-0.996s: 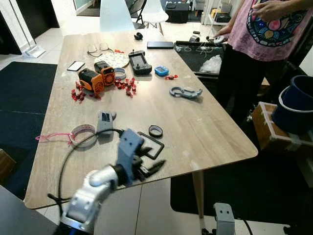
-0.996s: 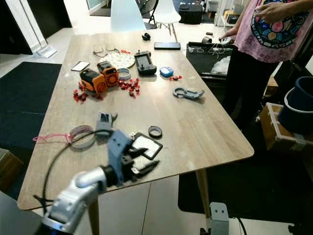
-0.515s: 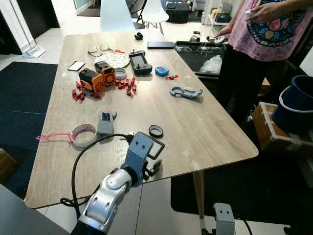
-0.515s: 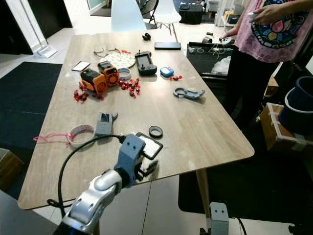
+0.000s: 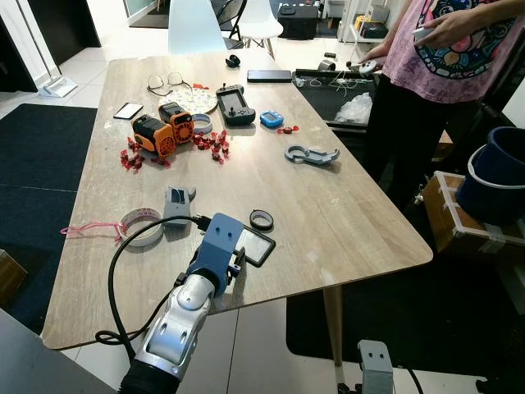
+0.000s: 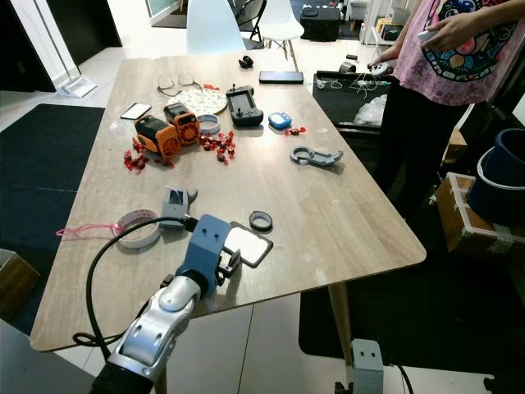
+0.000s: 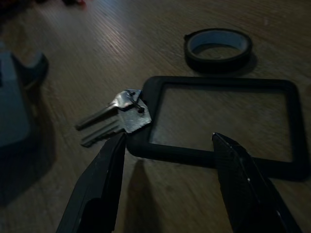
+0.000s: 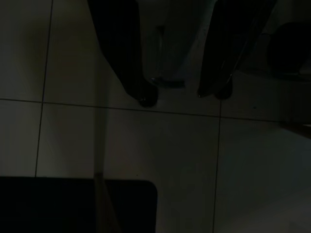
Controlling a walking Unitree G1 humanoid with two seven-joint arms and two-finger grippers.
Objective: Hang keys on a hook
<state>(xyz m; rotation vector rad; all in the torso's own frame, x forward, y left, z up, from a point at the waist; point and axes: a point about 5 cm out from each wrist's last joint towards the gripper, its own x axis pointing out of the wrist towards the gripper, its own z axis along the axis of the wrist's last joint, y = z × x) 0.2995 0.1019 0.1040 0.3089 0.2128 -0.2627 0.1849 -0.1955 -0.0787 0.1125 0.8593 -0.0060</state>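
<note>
Two keys (image 7: 109, 121), one black frame (image 7: 223, 121), two orange gadgets (image 5: 164, 127).

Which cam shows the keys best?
Left wrist view: the keys lie on the table, touching the black frame, beyond the tip of the open left claw's left-hand finger. In the eye views the left arm covers them.

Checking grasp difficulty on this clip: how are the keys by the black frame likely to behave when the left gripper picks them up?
The keys lie flat on the wooden table, so pinching them looks awkward; they may slide. They look like thin metal, probably stiff and light. They seem joined to each other, only touching the black frame. The left gripper is open before them.
</note>
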